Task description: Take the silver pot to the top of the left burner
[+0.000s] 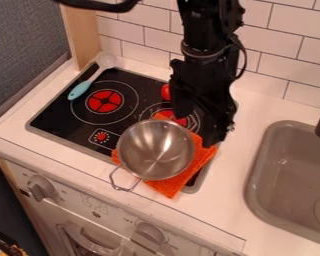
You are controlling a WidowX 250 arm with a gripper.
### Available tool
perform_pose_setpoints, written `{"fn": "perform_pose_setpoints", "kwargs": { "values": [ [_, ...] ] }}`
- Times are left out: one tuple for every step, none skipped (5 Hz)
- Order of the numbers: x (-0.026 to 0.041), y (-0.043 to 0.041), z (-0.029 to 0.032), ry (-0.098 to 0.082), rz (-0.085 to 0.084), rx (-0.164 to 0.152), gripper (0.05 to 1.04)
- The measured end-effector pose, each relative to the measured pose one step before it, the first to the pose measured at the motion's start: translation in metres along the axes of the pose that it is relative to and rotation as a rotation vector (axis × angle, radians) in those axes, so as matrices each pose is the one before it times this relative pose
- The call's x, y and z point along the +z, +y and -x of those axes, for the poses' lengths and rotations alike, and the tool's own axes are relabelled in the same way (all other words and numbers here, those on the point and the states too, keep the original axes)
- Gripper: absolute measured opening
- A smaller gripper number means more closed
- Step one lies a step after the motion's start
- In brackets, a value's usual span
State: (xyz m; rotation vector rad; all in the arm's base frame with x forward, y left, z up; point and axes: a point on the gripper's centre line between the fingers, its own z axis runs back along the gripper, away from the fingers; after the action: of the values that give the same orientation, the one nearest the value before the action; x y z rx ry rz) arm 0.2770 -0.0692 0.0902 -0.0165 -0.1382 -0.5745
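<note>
I judge pre-grasp: gripper point(198, 131) parted, two o'clock of silver pot point(154, 151); next, clamp, transfer toward eleven, onto left burner point(104, 101).

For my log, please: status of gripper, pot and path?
Gripper over stove, behind pot. Pot on orange cloth, not on left burner. Spoon at that burner's edge, maybe in the way.

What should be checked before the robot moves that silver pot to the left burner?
1. Pot upright, its open top facing up: ok.
2. Gripper near the pot: ok, just behind its rim.
3. Pot firmly held: not yet.
4. Pot clear of the orange cloth: not ok, the cloth is under it and might drag along.
5. Red centre of the left burner uncovered: ok.
6. Spoon well away from that burner: not ok, its blue handle lies at the outer ring.
</note>
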Motion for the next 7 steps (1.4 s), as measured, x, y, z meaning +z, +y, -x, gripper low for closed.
{"fn": "perform_pose_setpoints", "kwargs": {
  "values": [
    [-0.00993, -0.00894, 0.01922, 0.0482, 0.0246, -0.0155, 0.999],
    [-0.0176, 0.0037, 0.00806, 0.0574, -0.0173, 0.0008, 0.999],
    [-0.0178, -0.00548, 0.0025, 0.0495, -0.0147, -0.0183, 0.999],
    [-0.01308, -0.00232, 0.00022, 0.0332, -0.0072, 0.0061, 0.999],
    [-0.00086, -0.00006, -0.0003, -0.0055, -0.0037, 0.0254, 0.922],
    [-0.00545, -0.00053, 0.00046, 0.0117, 0.0037, 0.0249, 0.638],
    [-0.00256, 0.00242, 0.00103, 0.0059, 0.0047, 0.0168, 0.336]
  ]
}}
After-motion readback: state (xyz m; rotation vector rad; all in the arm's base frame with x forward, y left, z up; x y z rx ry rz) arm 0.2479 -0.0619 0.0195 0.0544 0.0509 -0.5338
